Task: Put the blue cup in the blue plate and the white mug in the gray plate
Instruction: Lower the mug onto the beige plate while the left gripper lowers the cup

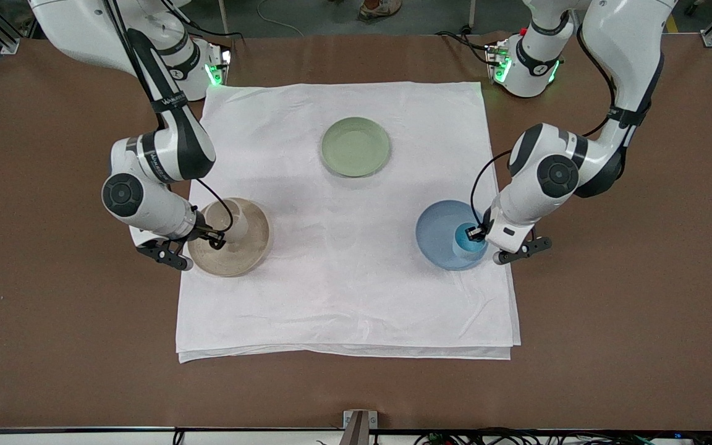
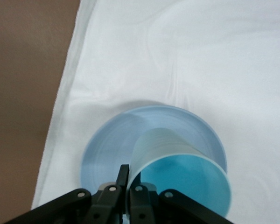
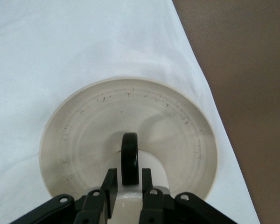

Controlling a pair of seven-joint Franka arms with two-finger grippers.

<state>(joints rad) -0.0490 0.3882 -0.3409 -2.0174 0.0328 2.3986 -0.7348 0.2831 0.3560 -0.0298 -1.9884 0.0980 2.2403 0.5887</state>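
While both arms are down at their plates, the left gripper [image 2: 126, 196] is pinched on the rim of the blue cup [image 2: 177, 172], one finger inside the wall and one outside, as the left wrist view shows. That cup sits over the blue plate [image 1: 436, 232], toward the left arm's end of the white cloth [image 1: 343, 278]; whether its base is resting on the plate or hanging a hair above it, I cannot tell. It looks thin-walled and light, probably plastic, so a rim pinch is enough, though a hard squeeze might flex the wall.

Over at the right arm's end, the right gripper [image 3: 126, 189] has its fingers opening on either side of the dark loop handle of the white mug [image 3: 140, 179]. The mug stands upright in the gray plate [image 3: 84, 140], a little off centre toward the gripper. It looks like glazed ceramic to me: heavier than the cup, stiff, slick and chippable, so it wants to be let go gently. Held by the handle alone, it could swing or tip if carried fast; the handle is still the natural hold for so narrow a claw.

A green plate [image 1: 355, 146] lies empty on the cloth nearer the robot bases, between the two arms, well apart from both.

By my reckoning both placements are all but done.
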